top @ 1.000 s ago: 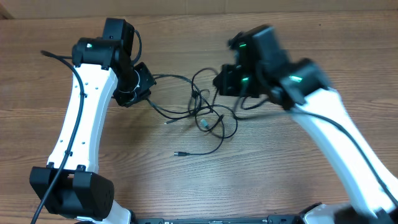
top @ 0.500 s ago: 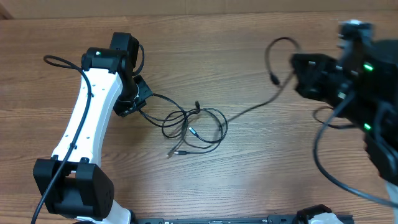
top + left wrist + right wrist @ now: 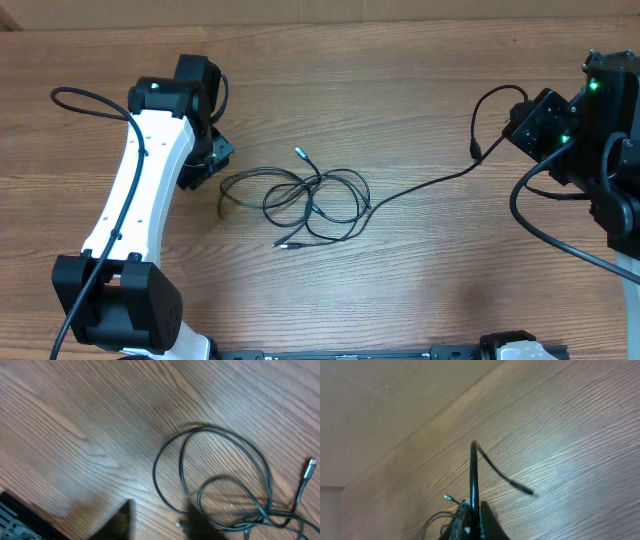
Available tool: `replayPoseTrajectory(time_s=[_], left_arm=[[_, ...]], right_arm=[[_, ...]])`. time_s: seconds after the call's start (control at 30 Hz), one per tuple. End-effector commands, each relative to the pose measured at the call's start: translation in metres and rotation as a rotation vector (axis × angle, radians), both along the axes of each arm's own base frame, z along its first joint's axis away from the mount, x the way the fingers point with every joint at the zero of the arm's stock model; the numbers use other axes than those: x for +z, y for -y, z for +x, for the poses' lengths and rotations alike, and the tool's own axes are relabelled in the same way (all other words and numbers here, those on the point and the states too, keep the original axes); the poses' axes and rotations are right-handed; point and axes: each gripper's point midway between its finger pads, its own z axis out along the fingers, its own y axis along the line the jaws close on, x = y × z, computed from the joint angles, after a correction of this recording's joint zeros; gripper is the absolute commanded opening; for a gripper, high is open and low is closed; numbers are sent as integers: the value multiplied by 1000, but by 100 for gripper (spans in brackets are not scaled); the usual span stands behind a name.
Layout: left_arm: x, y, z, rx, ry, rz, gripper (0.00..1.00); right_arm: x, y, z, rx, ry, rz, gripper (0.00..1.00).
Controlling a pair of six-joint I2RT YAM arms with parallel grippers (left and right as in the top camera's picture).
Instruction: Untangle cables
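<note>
- Brown wood makes up the bench (image 3: 400, 280), and the thin black cables (image 3: 310, 197) lie on it in loose loops near the middle.
- The loops cross over each other many times, so I cannot tell how many cables there are.
- A silver plug (image 3: 300, 152) pokes out at the top of the loops, and a second plug (image 3: 284, 243) lies at the bottom.
- From the loops, one cable (image 3: 430, 182) runs across the bench to the right side.
- The right tool (image 3: 471, 519) is closed tight on that one cable, pinching it between its two fingers.
- Past the fingers the short end of this cable goes up, bends over and stops in a dark tip (image 3: 529, 492).
- The left tool (image 3: 159, 516) is open, with its two fingers apart and nothing between them.
- It hangs well above the bench, close to the left end of the loops.
- The picture is blurry there, but no finger touches a loop.
</note>
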Motion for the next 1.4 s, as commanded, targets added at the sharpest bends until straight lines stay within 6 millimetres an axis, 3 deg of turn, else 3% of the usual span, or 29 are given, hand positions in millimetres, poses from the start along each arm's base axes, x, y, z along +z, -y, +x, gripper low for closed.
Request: replayPoseTrajectory(time_s=[0.0,0.1,0.2,0.3,0.4,0.5,0.63,0.7,0.8,0.9,1.07,1.2,1.23,1.27,1.33,1.37], left_arm=[[7,-7,-2,45,28,32,64],[4,13,2,-66,21,-82,67],[7,62,11,-362,59,-334,73],[28,116,8,-639,146,-640,83],[57,158,-3,-917,272,-878,92],[83,185,-19,-1157,407,-1043,100],[110,204,-32,-1329,561,-1177,100],[117,210,-33,-1359,608,-1207,100],[118,217,-33,-1397,623,-1202,100],[117,228,-38,-1448,619,-1198,100],[98,244,-34,-1585,605,-1040,100],[97,260,-37,-1634,608,-1015,100],[97,263,-38,-1645,612,-1015,97],[98,267,-39,-1661,619,-1014,87],[98,271,-39,-1679,627,-1004,55],[96,271,-38,-1680,624,-994,45]], right_arm=[[10,-2,-3,-10,32,42,4],[15,-21,-2,72,43,116,4],[32,-48,1,196,98,221,4],[61,-72,6,322,203,311,4],[79,-76,13,307,261,380,4],[83,-66,25,221,282,394,4],[62,-38,46,44,249,307,4],[46,-35,52,-5,191,317,4],[27,-40,60,-64,97,406,4],[20,-54,66,-31,48,474,4],[28,-80,67,107,36,571,4],[32,-84,66,104,30,611,4],[32,-83,66,101,30,612,4],[32,-83,66,101,30,612,4],[32,-83,66,99,30,611,4],[31,-82,67,93,32,607,4]])
